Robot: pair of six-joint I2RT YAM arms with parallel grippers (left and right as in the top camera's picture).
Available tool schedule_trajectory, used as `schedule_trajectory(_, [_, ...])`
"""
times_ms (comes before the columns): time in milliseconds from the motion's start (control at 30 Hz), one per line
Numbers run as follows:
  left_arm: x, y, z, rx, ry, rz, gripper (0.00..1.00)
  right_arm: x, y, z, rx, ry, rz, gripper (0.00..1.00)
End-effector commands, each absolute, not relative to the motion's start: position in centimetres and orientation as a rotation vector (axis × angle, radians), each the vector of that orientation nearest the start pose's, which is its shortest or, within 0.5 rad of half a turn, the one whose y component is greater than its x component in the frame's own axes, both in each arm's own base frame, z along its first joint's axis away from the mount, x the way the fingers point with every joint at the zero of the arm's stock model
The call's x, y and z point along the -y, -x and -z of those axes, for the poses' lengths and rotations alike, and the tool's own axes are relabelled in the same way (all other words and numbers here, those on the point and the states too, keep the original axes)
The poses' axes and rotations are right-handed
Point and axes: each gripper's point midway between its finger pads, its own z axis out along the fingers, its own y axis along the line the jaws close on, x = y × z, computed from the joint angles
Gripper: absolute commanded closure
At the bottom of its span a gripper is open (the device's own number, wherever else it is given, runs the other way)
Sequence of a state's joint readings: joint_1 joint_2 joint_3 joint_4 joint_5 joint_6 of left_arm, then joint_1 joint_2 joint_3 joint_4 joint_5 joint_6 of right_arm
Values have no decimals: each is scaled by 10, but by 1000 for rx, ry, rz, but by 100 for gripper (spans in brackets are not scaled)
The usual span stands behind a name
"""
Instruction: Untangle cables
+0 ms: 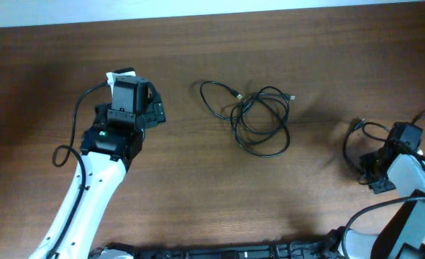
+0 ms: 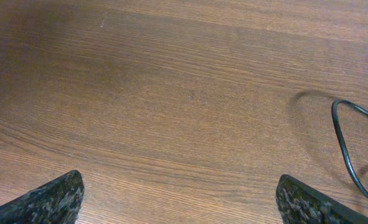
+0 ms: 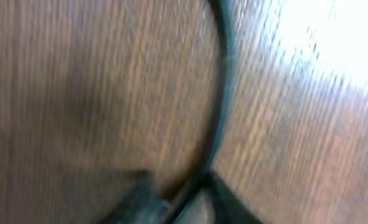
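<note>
Overhead view: one cable lies as a loose bundle of overlapping loops, centre of frame and slightly above the middle, flat on the table (image 1: 270, 208); another lies apart, at the right gripper. One small plug end is at the upper left of the bundle's coil, the other at its upper right. The table's far edge runs along the top of the frame, well apart from the bundle, with bare wood between them.

Left gripper (image 1: 154, 104): centre-left of the frame, near the bundle's leftmost loop but apart from it. In the left wrist view the left gripper (image 2: 184, 208) has its fingers spread wide, one tip in each lower corner, with bare wood between them. One cable loop (image 2: 345, 149) shows at the right edge, outside the spread.

Right gripper (image 1: 370, 173): at the right edge of the frame, well apart from the bundle. The right wrist view is heavily blurred. A dark cord (image 3: 218, 93) curves down toward the right gripper (image 3: 177, 190) at the bottom edge. I cannot tell whether the jaws are apart, together or clamped on the cord.
</note>
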State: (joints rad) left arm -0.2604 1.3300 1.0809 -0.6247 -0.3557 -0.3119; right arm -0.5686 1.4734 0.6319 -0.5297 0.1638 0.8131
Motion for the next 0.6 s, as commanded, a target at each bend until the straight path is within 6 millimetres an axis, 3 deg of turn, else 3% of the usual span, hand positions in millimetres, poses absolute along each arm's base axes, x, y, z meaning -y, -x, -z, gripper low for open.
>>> schedule_trajectory(0, [33,-364,-188,-2366,238,-161,1,145,-177,34,-2307,-1955,199,96])
schedule_trajectory(133, [33,-364,-188,-2366,238,-161,1,172,-174,32,-2159,-2035,197,96])
schedule_trajectory(300, [33,-364,-188,-2366,238,-161,1,247,-154,3,-1840,-2190,228,96])
schedule_trajectory(367, [33,-364,-188,-2366,238,-161,1,288,-151,-23,-1688,-2198,252,96])
schedule_trajectory(433, [33,-364,-188,-2366,238,-161,1,313,-152,-43,-1605,-2175,268,96])
schedule_trajectory(500, [33,-364,-188,-2366,238,-161,1,349,-157,-77,-1519,-2091,302,96])
schedule_trajectory(567, [33,-364,-188,-2366,238,-161,1,369,-161,-100,-1454,-2048,315,96])
